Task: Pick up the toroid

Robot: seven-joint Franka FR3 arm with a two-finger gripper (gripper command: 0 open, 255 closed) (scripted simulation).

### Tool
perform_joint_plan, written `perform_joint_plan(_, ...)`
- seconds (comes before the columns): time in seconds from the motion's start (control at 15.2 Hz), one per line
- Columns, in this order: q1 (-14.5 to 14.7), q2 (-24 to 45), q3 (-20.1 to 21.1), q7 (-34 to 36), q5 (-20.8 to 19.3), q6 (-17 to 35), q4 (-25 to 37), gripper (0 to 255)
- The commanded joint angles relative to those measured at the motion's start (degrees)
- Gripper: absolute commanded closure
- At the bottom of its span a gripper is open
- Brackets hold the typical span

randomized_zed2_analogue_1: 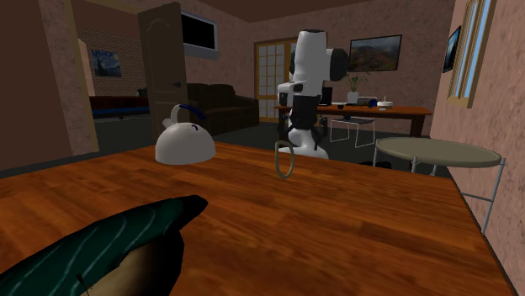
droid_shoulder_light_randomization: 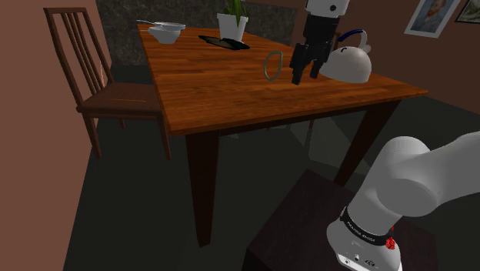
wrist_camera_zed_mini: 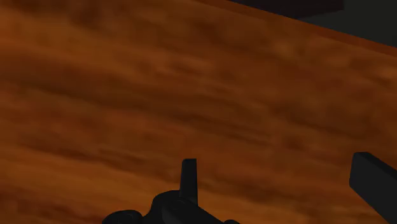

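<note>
Pincer (droid_shoulder_light_randomization: pixel 305 77), fingers apart, over the table (droid_shoulder_light_randomization: pixel 215 96), upright toroid (droid_shoulder_light_randomization: pixel 273 65) just beside it on the shoulder view's left.

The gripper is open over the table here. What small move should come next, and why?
Probably a short sideways shift toward the shoulder view's left. The open gripper hangs beside the upright toroid, between it and the white kettle; the wrist view shows bare table between the fingers, so closing now would likely grasp nothing.
</note>
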Motion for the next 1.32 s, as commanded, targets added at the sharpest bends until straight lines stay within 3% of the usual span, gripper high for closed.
perform_joint_plan(0.0,0.00,0.00,0.00,0.00,0.00,0.00,0.00,0)
perform_joint_plan(0.46,0.87,11.29,-7.72,-6.93,3.94,5.00,11.57,0)
perform_joint_plan(0.92,2.46,22.99,-15.38,-14.49,11.31,6.28,25.24,0)
perform_joint_plan(1.25,2.23,21.66,-15.25,-14.92,11.05,10.10,20.10,0)
